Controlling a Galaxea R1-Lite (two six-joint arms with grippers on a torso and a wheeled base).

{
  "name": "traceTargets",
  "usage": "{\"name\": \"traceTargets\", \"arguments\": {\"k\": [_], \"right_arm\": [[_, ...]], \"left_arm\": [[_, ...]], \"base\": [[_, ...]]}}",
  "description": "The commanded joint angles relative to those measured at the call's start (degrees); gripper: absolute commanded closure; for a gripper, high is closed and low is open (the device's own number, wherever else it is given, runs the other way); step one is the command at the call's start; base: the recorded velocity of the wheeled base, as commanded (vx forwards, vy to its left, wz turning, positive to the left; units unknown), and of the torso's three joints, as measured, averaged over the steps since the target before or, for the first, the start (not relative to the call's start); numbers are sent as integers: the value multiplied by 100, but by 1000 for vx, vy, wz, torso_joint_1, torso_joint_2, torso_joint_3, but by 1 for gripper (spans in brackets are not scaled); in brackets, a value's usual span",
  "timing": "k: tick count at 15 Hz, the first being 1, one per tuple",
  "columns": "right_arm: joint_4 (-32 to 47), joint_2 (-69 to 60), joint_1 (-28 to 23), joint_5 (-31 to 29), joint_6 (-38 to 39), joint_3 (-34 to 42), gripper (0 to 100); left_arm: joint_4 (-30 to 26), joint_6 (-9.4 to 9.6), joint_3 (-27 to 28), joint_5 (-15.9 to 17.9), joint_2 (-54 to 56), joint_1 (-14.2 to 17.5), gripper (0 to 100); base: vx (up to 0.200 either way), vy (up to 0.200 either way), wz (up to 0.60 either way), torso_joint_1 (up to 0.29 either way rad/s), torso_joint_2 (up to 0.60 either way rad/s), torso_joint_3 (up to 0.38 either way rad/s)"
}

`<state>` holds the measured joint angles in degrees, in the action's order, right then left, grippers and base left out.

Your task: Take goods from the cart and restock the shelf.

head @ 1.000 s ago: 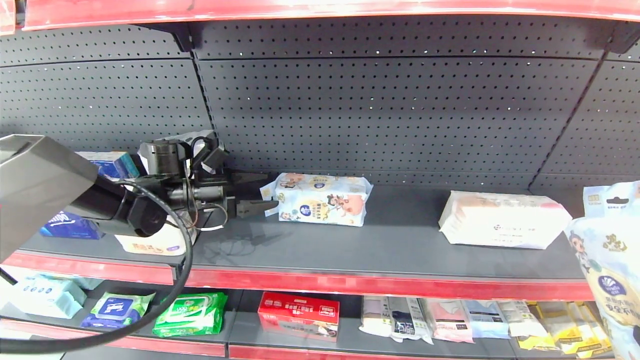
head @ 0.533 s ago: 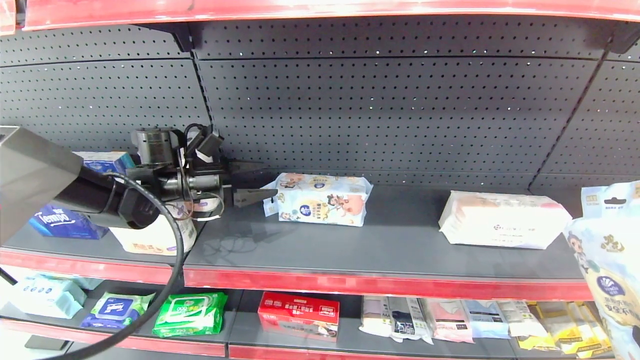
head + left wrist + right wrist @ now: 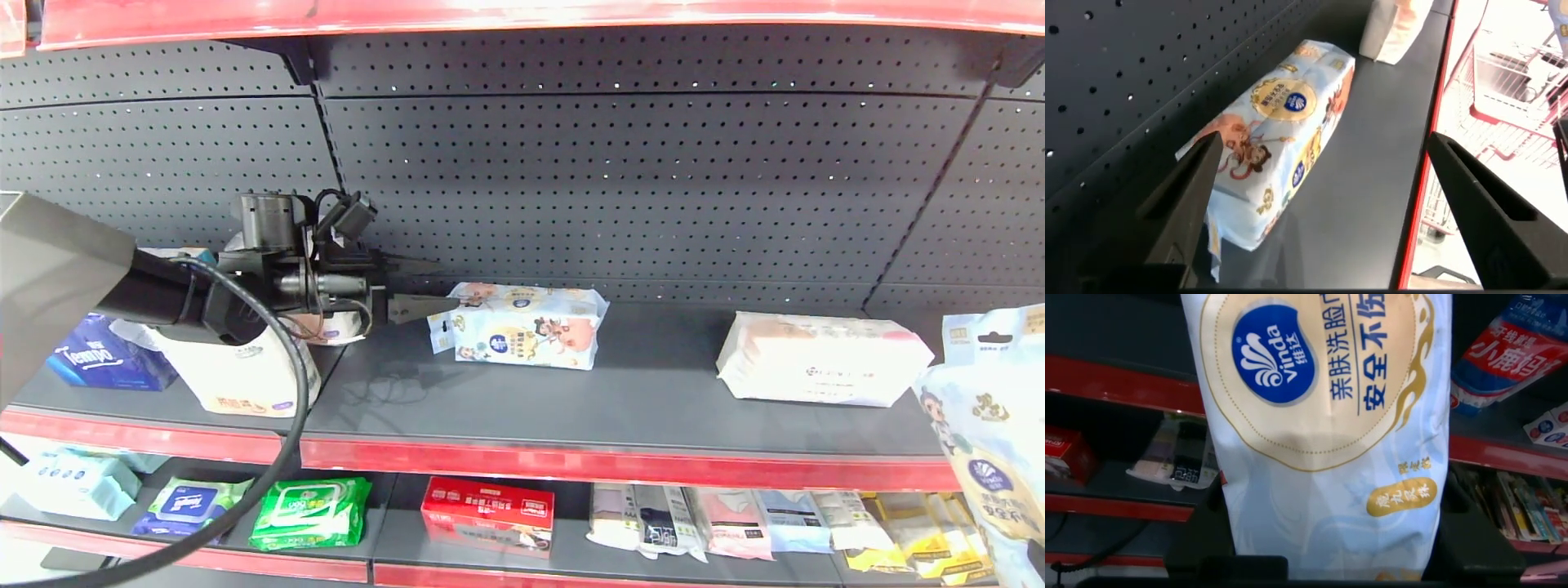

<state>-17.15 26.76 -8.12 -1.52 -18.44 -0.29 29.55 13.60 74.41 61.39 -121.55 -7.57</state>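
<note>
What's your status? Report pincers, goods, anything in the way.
Left pincer open, empty, beside cartoon tissue pack on shelf. Right pincer shut on white bag, at shelf's right end. White pack lies on shelf near bag.

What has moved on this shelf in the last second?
The left gripper rose a little beside the cartoon tissue pack, open and empty throughout. That pack, the white pack and the bag held in the right gripper hardly moved.
</note>
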Motion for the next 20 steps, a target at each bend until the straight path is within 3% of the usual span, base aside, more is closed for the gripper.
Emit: {"name": "traceTargets", "arguments": {"k": [1,8,14,18,20], "right_arm": [[1,-30,3,3,-1,12,100],[54,-101,3,3,-1,12,100],[1381,-1155,3,47,-151,-155,100],[1495,-1173,3,64,-80,-296,100],[1495,-1173,-5,64,-80,-296,100]], "left_arm": [[-2,11,249,40,-211,-8,0],[-362,2,267,75,-308,-113,0],[-336,99,478,75,-606,-122,0],[-318,512,592,294,-853,-122,0],[-318,564,592,338,-888,-148,0]], "base": [[0,0,0,0,0,0],[0,0,0,0,0,0],[0,0,0,0,0,0],[0,0,0,0,0,0],[0,0,0,0,0,0]]}}
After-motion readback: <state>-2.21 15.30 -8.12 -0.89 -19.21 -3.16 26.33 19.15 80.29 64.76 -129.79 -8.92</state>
